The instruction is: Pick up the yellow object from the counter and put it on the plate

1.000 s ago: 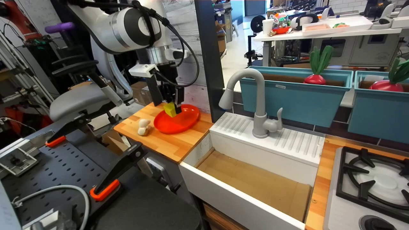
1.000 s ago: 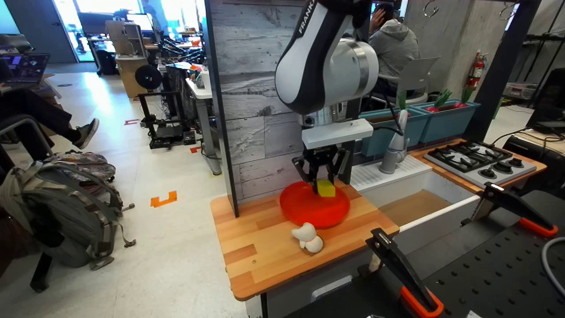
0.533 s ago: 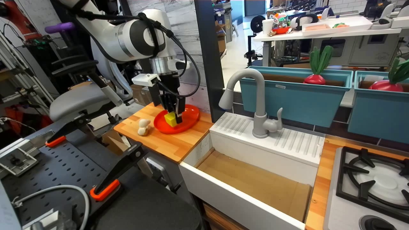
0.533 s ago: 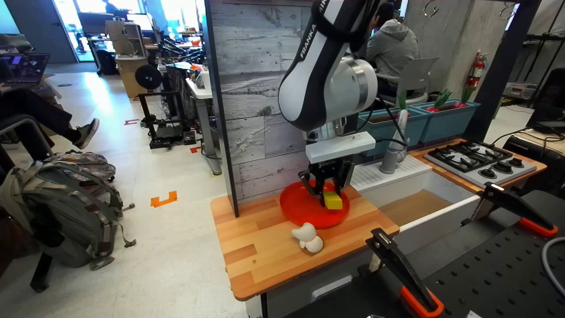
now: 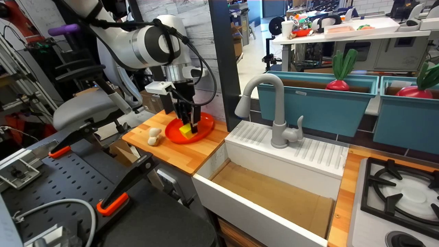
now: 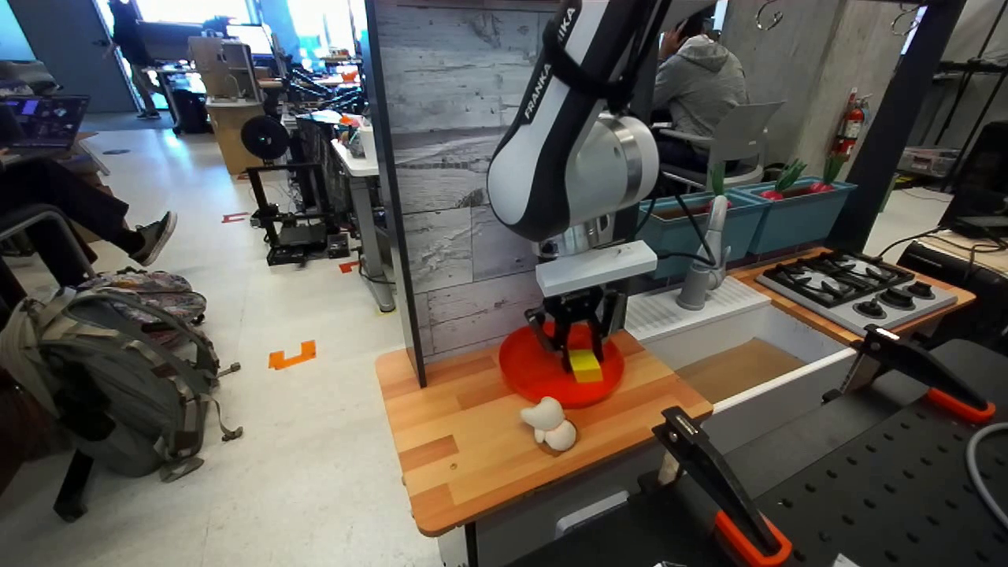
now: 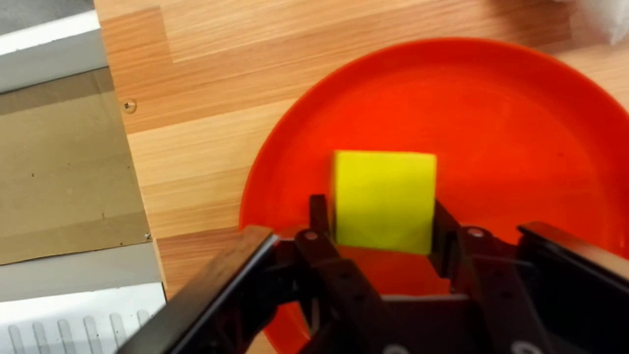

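Observation:
The yellow object is a bright cube (image 5: 187, 131), also in an exterior view (image 6: 585, 367) and the wrist view (image 7: 385, 200). My gripper (image 7: 381, 216) is opening around it, with a finger on each side. The gripper (image 5: 191, 127) points down over the round red-orange plate (image 5: 174, 136). The cube is inside the plate's rim (image 7: 521, 123), toward its front half; whether its underside touches the plate I cannot tell. The plate (image 6: 531, 370) lies on the light-brown wooden counter (image 6: 449, 472). The lower fingertips are partly hidden by the cube.
A pale cream-white lump (image 5: 154, 136) sits on the counter beside the plate. A grey-white wall panel (image 6: 465, 173) stands behind the plate. A white sink (image 5: 257, 212) with a grey faucet (image 5: 279, 109) adjoins the counter. A black-and-orange clamp (image 5: 127, 181) is near the front edge.
The gripper has come down toward the plate with the yellow cube between its fingers. The cube has also shifted slightly toward the plate's front. The plate and the cream-white lump have not moved.

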